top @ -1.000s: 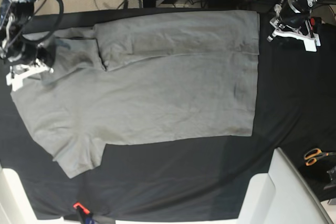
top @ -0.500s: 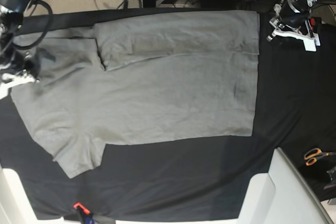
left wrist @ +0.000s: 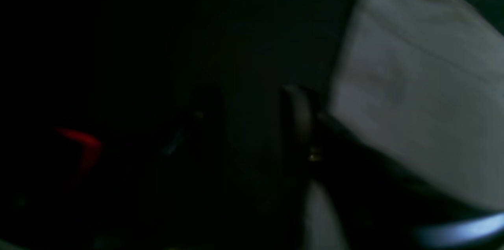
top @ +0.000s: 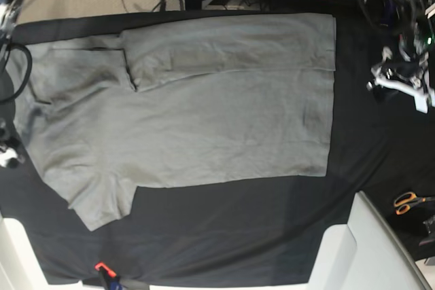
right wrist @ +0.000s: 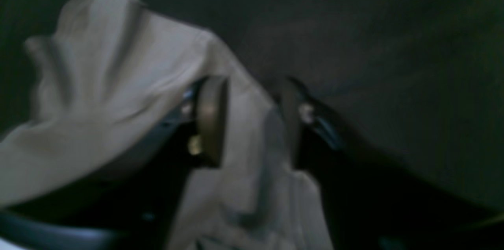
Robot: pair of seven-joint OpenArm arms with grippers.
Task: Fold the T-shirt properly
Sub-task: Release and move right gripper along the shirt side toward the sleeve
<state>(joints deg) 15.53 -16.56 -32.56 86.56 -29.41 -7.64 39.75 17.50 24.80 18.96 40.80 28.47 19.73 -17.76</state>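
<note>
Progress: roughly 1 fold in, by my reading. The T-shirt (top: 217, 120) lies spread on the black cloth (top: 238, 236) with 1 long side turned in over the body as a doubled strip (top: 224, 42). The opposite side is unfolded, and its sleeve (top: 102, 202) sticks out flat. Left to do, I judge: turn that side and sleeve in, then fold crosswise.

Right claw (right wrist: 252, 118): jaws stand apart, not clamped. Grey shirt fabric lies on the table below, with nothing between the 2 pads (right wrist: 212, 120). More cloth is bunched to the camera-left side of the claw, with bare black cloth on the other side. So the collar end of the shirt sits right at this claw.

Left claw (top: 397, 81): it is over black cloth, and the shirt's hem edge is near it but apart. The wrist view is very dark. 1 finger (left wrist: 299, 124) shows, and the other is only a faint shape. The jaws look parted with nothing between them.

Shirt: plain medium grey, with soft creases throughout. The hem edge is straight, and the collar end is rumpled near the right claw.
</note>
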